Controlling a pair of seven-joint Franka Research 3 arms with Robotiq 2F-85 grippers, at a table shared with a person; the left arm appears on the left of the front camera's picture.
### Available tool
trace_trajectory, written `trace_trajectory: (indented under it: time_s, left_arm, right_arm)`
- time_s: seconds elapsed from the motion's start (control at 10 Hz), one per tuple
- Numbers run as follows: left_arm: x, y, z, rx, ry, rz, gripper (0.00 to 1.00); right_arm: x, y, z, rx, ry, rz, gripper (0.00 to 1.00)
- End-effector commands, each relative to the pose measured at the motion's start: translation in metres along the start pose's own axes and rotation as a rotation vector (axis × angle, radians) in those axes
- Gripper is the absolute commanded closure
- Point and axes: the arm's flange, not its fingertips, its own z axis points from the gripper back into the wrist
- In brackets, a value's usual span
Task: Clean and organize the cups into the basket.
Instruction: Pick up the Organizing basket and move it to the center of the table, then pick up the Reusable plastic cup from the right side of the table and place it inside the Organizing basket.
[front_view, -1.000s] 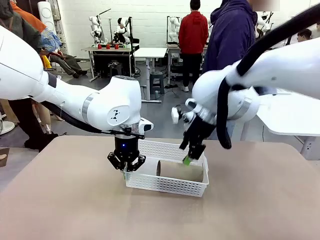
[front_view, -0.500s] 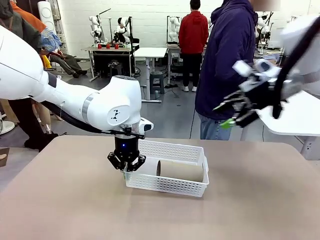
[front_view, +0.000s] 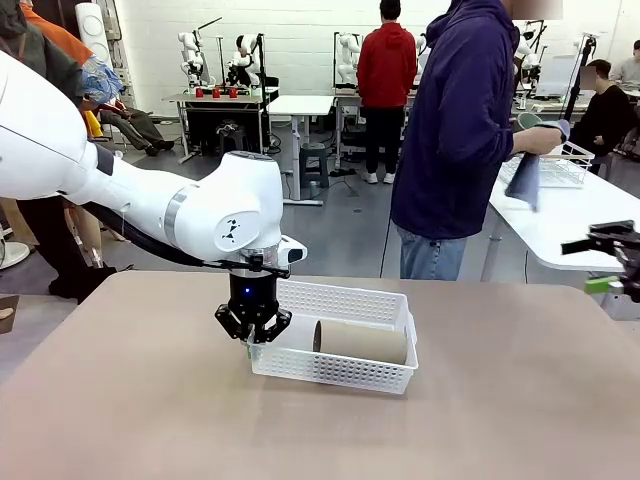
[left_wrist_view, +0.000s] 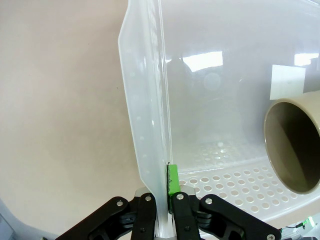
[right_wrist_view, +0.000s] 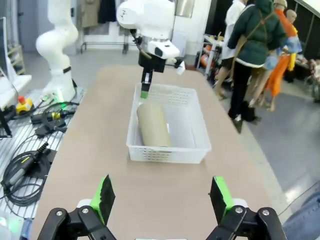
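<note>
Left gripper (front_view: 252, 335) is clamping its jaws tight on the end wall of the basket (front_view: 340, 375), which is sitting on the surface (front_view: 500, 400). One tan tube (front_view: 362, 342) is lying on its side inside, mouth facing that gripper. Right gripper (right_wrist_view: 161, 187) is hovering well apart, seemingly past the surface's end, jaws spread wide, gripping nothing.

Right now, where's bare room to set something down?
Bare: the basket floor between the tube and the far wall, and the table in front and right of the basket. Crowded: the basket's left end, where the left gripper clamps the rim.
</note>
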Motion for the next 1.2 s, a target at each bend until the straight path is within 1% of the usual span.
trace_trajectory:
  time_s: [0.0,0.1,0.2,0.5,0.6,0.7,1.1]
  left_arm:
    - [0.000,-0.002,0.000,0.000,0.001,-0.001,1.00]
    - [0.000,-0.002,0.000,0.000,0.001,-0.001,1.00]
    - [0.000,-0.002,0.000,0.000,0.001,-0.001,1.00]
    - [0.000,-0.002,0.000,0.000,0.001,-0.001,1.00]
    - [0.000,-0.002,0.000,0.000,0.001,-0.001,1.00]
    - [0.000,-0.002,0.000,0.000,0.001,-0.001,1.00]
    - [0.000,-0.002,0.000,0.000,0.001,-0.001,1.00]
  right_arm:
    - [-0.019,-0.017,0.014,-0.055,-0.102,-0.004,0.00]
    - [-0.039,-0.019,0.028,-0.096,-0.108,-0.024,0.00]
    - [-0.051,-0.021,0.035,-0.108,-0.117,-0.023,0.00]
    - [-0.078,-0.023,0.042,-0.136,-0.084,-0.106,0.00]
    - [-0.079,-0.024,0.043,-0.126,-0.084,-0.115,0.00]
    - [-0.078,-0.017,0.042,-0.118,-0.081,-0.091,0.00]
    - [-0.078,-0.017,0.042,-0.118,-0.081,-0.091,0.00]
